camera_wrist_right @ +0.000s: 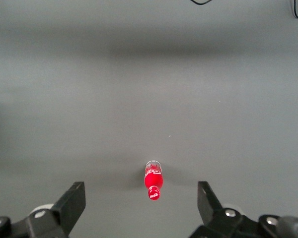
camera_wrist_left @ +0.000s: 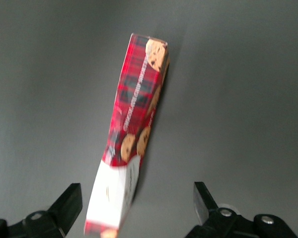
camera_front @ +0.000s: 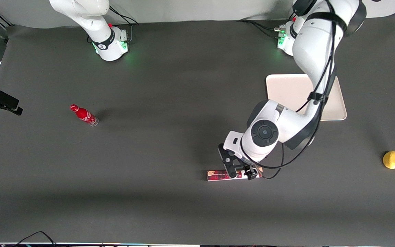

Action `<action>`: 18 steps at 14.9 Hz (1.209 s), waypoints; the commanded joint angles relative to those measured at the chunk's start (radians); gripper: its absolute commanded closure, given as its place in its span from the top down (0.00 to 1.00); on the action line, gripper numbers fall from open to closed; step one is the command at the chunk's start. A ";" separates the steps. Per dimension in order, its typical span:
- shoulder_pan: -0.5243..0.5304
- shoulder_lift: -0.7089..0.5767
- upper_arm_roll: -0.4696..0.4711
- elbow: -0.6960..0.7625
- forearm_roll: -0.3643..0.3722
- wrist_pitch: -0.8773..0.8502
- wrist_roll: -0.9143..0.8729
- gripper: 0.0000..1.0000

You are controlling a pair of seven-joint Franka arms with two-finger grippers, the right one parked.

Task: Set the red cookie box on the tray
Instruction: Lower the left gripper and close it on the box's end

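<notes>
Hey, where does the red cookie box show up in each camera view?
Front view: the red cookie box lies on the dark table, nearer the camera than the tray, partly under the open claw.
Left wrist view: the box lies between the claw's fingers, its white end nearest them.
Right wrist view: not in it.
Shared landmark: the claw over the box.

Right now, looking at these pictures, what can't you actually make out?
- Front view: the tool and arm cover the middle of the red cookie box.
- Front view: the arm hides part of the tray.
- Left wrist view: the box's white end is cut off by the edge, its print blurred.
</notes>
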 commanded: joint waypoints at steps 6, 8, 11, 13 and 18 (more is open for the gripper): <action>-0.053 0.164 0.085 0.070 0.008 0.211 0.188 1.00; -0.073 0.172 0.089 0.071 0.008 0.220 0.185 1.00; -0.079 0.184 0.097 0.070 -0.001 0.231 0.182 0.96; -0.079 0.186 0.099 0.061 -0.002 0.251 0.186 0.59; -0.077 0.184 0.103 0.057 -0.003 0.253 0.188 0.00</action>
